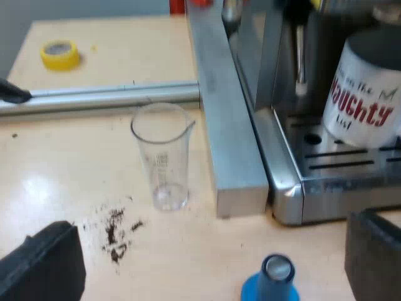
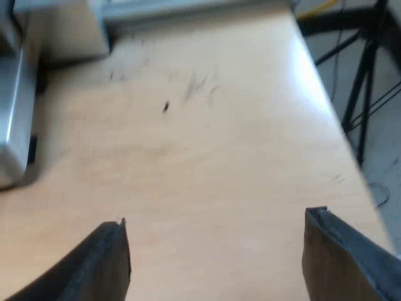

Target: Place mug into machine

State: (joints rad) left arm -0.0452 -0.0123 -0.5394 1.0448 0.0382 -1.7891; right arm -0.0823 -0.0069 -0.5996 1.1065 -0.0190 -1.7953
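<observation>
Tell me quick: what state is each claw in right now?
Left claw: open, holding nothing.
Right claw: open, holding nothing.

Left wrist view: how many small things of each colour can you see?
Yellow: 1, tape roll
Clear: 1, measuring glass
White: 1, mug
Blue: 1, tamper
Total: 4
</observation>
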